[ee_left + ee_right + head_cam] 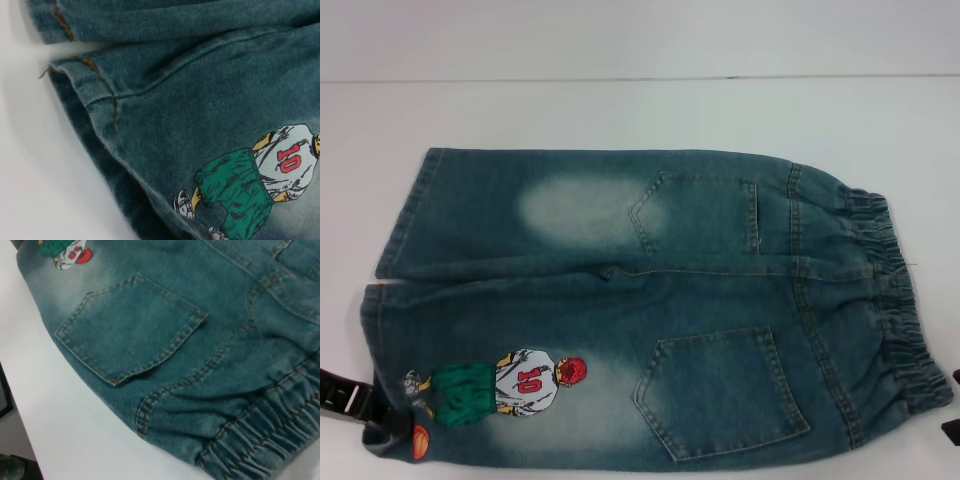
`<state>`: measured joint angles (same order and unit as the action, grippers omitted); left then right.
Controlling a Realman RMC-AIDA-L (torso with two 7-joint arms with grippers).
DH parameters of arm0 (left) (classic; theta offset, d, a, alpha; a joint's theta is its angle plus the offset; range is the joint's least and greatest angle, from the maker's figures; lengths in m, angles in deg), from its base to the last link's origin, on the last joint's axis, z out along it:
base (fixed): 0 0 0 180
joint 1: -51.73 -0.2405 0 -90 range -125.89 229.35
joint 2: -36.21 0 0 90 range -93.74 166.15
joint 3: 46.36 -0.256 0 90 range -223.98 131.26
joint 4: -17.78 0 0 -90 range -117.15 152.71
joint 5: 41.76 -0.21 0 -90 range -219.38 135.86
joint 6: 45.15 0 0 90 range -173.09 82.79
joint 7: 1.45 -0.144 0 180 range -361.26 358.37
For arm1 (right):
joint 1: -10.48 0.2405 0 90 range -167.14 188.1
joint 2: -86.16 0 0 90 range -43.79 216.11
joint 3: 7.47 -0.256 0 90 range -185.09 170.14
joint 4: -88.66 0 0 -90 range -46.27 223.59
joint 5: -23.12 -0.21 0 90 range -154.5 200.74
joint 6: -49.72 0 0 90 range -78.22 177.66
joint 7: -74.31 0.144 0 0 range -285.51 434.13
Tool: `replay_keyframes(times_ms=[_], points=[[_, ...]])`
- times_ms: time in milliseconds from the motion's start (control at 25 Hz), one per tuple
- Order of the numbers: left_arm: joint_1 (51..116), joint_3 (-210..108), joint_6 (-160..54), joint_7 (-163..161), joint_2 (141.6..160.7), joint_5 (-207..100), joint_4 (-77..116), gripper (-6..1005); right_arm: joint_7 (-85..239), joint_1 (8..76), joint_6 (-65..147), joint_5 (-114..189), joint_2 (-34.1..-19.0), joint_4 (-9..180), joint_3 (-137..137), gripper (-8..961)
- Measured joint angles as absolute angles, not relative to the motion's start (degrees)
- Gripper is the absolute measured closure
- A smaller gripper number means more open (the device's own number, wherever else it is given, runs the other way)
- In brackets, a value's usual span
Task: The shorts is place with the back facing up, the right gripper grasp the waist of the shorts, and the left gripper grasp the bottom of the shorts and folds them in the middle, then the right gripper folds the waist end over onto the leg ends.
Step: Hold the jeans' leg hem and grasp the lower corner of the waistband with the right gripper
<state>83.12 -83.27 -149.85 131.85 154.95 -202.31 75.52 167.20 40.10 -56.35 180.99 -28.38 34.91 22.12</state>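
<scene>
White table (620,110), faded blue shorts (650,300) flat, back up, waistband (895,300) rightward. Left gripper (365,405) touching hem, right gripper (952,405) beside waistband; finger positions unclear.

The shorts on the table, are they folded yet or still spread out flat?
Spread flat. The shorts lie open, back up, with both pockets, both leg hems and the whole waistband showing.
</scene>
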Motion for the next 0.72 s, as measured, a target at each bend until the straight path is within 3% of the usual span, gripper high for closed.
replay_keyframes(times_ms=[720], points=[[82.72, -83.27, -149.89, 131.79, 154.96, -202.34, 75.52, 1000, 161.68, 42.2, -53.18, 178.96, -28.46, 40.79, 22.79, 115]])
